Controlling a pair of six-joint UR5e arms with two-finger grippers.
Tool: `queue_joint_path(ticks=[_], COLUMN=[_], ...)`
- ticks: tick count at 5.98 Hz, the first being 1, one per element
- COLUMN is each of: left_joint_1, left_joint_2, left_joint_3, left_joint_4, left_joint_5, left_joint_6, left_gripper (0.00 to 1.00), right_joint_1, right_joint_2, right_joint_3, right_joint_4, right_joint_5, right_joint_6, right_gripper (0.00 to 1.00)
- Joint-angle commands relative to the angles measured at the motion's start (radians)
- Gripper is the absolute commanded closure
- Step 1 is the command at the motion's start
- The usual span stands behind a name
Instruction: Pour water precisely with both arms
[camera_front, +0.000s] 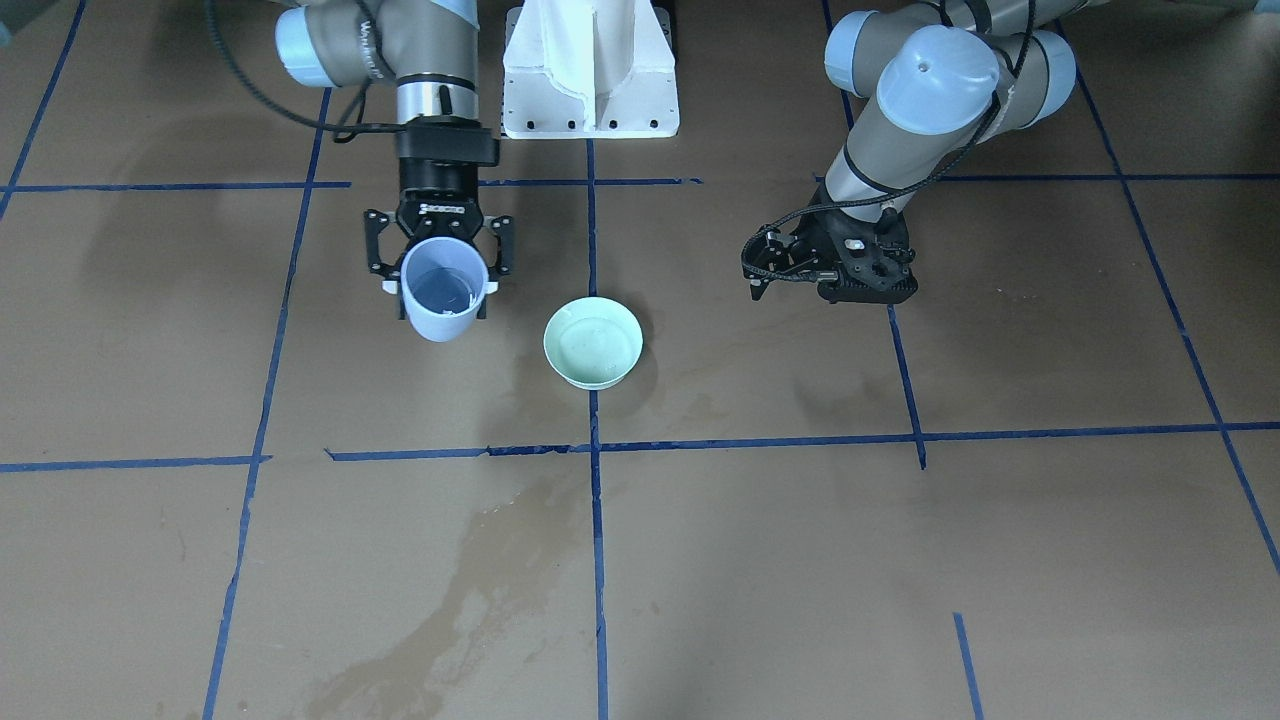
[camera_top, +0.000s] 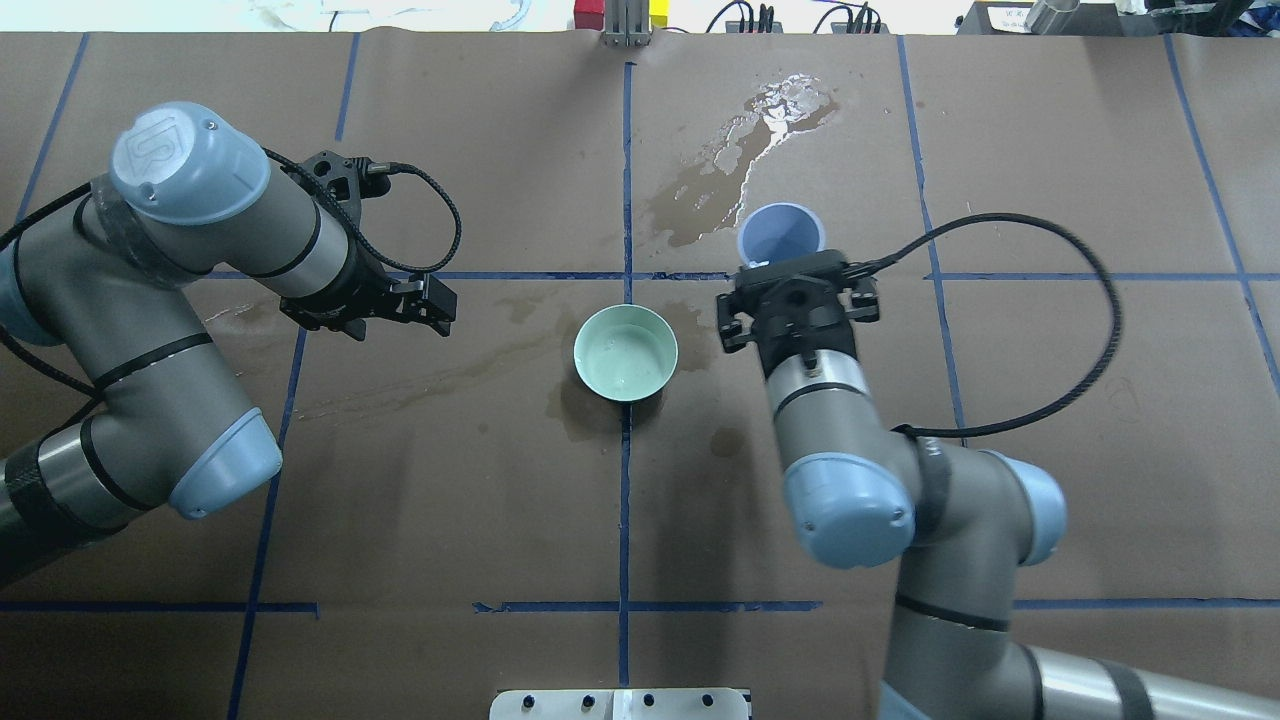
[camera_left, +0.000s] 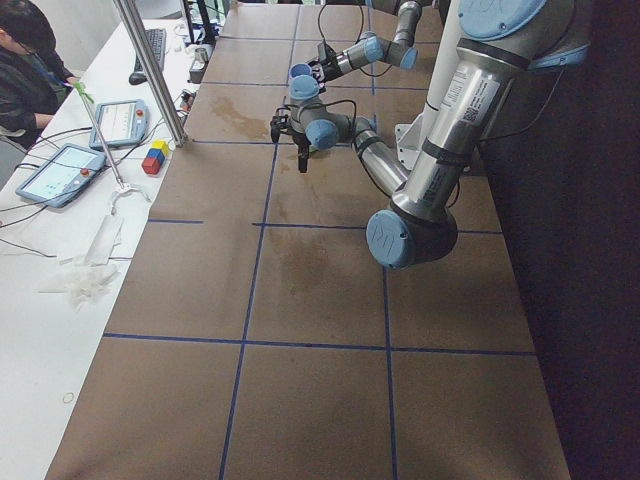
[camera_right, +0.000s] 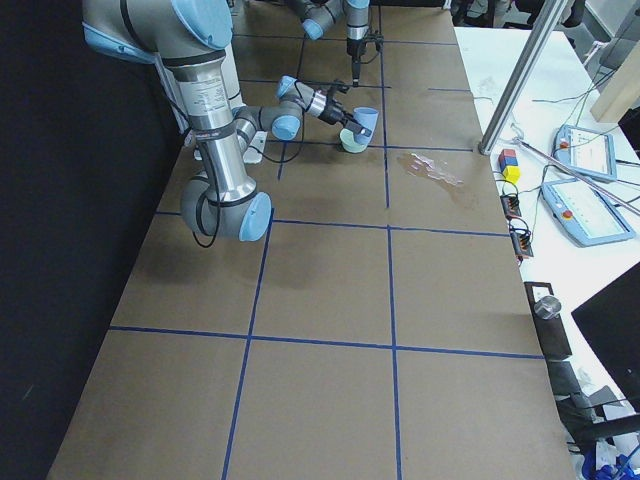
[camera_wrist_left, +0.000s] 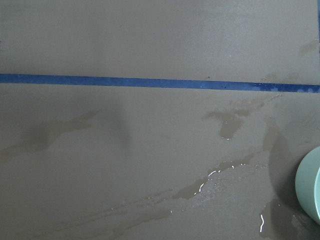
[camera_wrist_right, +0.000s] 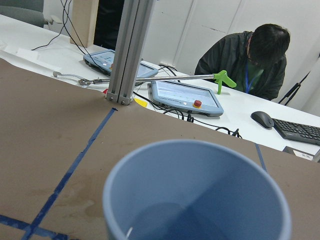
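Observation:
My right gripper is shut on a light blue cup and holds it above the table, tipped a little away from the robot. A little clear water lies in the cup's bottom. The cup hangs to one side of a mint-green bowl, not over it. The bowl stands on the centre tape line with a faint wet sheen inside. My left gripper hovers low on the bowl's other side, apart from it, open and empty. The bowl's rim shows in the left wrist view.
Brown paper with blue tape lines covers the table. Wet patches lie beyond the cup and left of the bowl. The white pedestal stands at the robot's edge. A metal post, tablets and an operator are past the far edge.

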Motion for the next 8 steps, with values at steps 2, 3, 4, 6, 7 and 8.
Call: queue_joint_path(ticks=[2,3,4,6,7,8], left_joint_1=[-0.001,0.001,0.001,0.001,0.001,0.002], left_joint_2=[0.001,0.001,0.001,0.002,0.002,0.002], left_joint_3=[-0.002,-0.002,-0.002,-0.002,-0.002,-0.002], left_joint_4=[0.0,0.0,0.0,0.0,0.0,0.0], left_joint_5=[0.0,0.0,0.0,0.0,0.0,0.002], left_joint_6=[-0.005,-0.02,-0.02,-0.019,-0.017,-0.017], left_gripper=[0.0,0.0,0.0,0.0,0.0,0.0], right_joint_1=[0.091,0.111,0.119,0.136,0.163,0.2], right_joint_2=[-0.312,-0.4,-0.43,-0.45,-0.467,-0.475], right_joint_3=[0.03,0.004,-0.089,-0.298,-0.381,-0.438], right_joint_4=[0.373,0.516,0.692,0.944,1.03,1.094], right_joint_5=[0.054,0.062,0.062,0.063,0.065,0.103], right_joint_6=[-0.073,-0.074,-0.074,-0.078,-0.08,-0.08], right_gripper=[1.0,1.0,1.0,1.0,1.0,1.0])
